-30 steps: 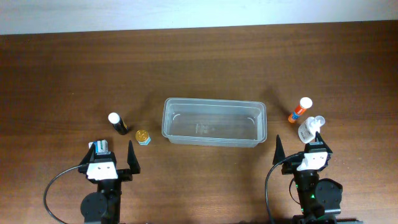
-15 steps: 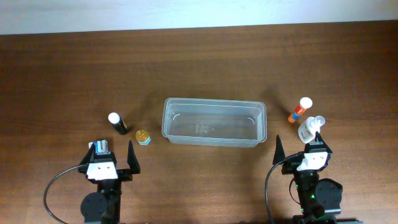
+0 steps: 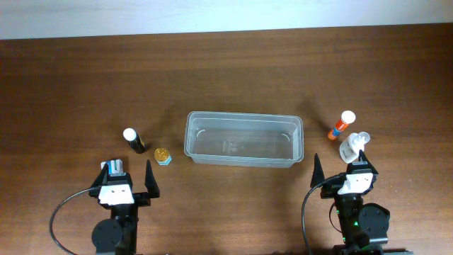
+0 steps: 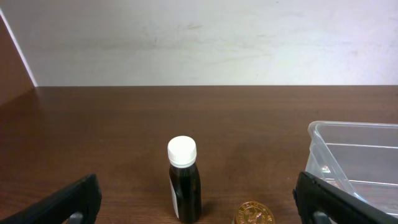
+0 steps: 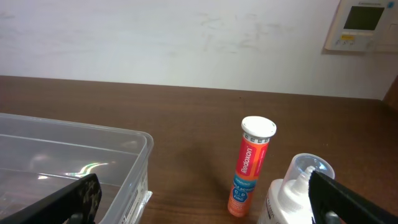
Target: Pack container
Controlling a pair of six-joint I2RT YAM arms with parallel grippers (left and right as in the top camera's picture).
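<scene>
Container (image 3: pixel 241 161) is sitting mid-table. Left gripper (image 3: pixel 125 176) and right gripper (image 3: pixel 344 173) are sitting at the near edge, both with jaws spread apart.

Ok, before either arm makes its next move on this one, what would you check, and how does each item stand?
1. Clear rectangular plastic container opening up, nothing inside: ok.
2. Left gripper open, holding nothing: ok.
3. Right gripper open, holding nothing: ok.
4. Dark bottle with white cap upright, apart from the small gold-lidded jar: ok.
5. Orange tube with white cap free of the white bottle with clear cap: ok.
</scene>
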